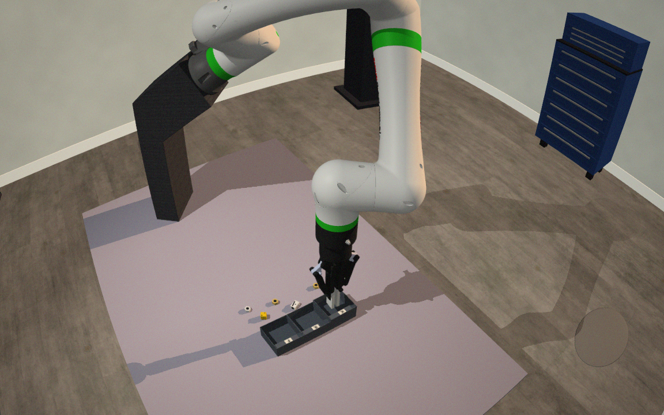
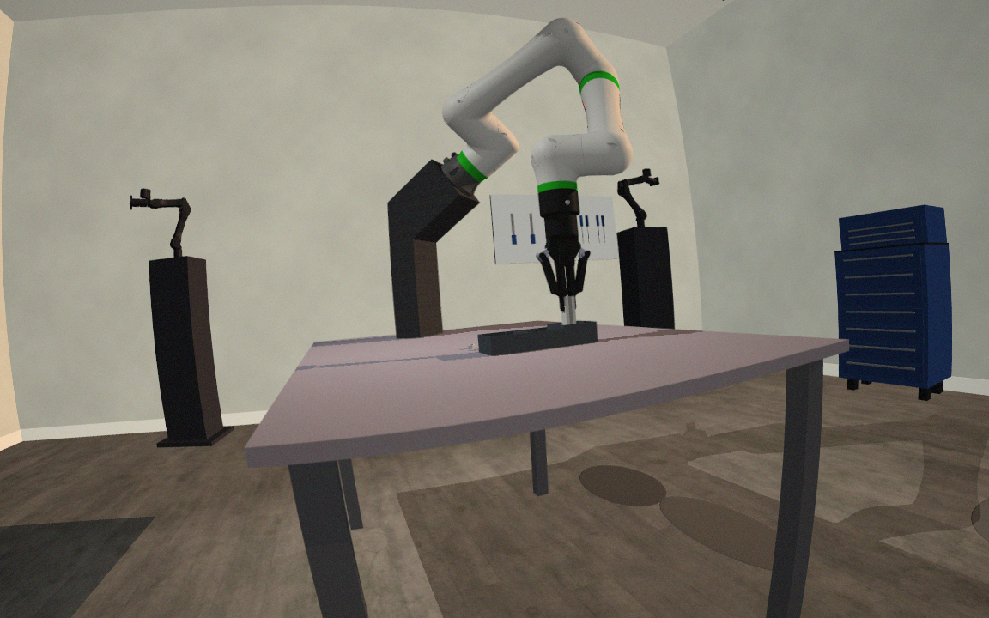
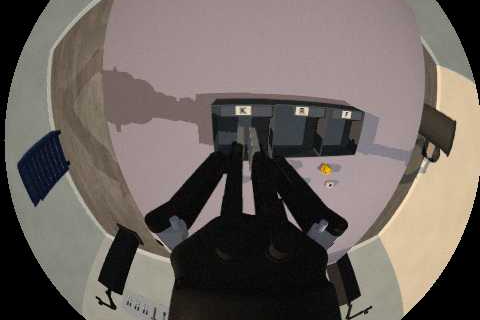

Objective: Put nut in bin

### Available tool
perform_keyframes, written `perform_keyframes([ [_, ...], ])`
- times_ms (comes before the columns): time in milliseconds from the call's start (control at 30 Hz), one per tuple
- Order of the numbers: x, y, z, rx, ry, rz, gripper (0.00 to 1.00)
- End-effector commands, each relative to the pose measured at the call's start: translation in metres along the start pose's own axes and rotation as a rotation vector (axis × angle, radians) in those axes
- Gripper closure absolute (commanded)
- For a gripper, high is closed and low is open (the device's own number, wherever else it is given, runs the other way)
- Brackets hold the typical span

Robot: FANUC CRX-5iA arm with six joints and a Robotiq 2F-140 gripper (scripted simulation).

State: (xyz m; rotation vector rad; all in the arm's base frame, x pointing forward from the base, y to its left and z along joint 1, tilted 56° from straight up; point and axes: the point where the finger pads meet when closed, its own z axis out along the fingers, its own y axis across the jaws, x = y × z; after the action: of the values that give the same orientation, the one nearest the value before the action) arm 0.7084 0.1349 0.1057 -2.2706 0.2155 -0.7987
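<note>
The gripper [image 1: 335, 300] hangs with its tips lowered into the end compartment labelled K [image 3: 242, 111], at the opposite end of the row from the bin marked F [image 3: 346, 115]. Its fingers are drawn nearly together, with nothing visible between them. The F bin looks unfilled, and the nuts lie on the table behind the bins (a white nut [image 1: 247, 309], a yellow nut [image 1: 274, 301], another [image 1: 316, 285] by the gripper). Judging by this, the picking and placing remain to be done.

Mauve table [image 1: 179, 268] – dark grey bins [image 1: 278, 344], white arm [image 1: 399, 128] banded green.
</note>
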Motion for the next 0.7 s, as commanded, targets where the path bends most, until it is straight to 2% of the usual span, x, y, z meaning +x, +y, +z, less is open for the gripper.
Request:
perform_keyframes([
  [0,0.0,0.0,-0.008,0.0,0.0,0.0,0.95],
  [300,0.0,0.0,-0.035,0.0,0.0,0.0,0.95],
  [433,0.0,0.0,-0.035,0.0,0.0,0.0,0.95],
  [667,0.0,0.0,-0.094,0.0,0.0,0.0,0.95],
])
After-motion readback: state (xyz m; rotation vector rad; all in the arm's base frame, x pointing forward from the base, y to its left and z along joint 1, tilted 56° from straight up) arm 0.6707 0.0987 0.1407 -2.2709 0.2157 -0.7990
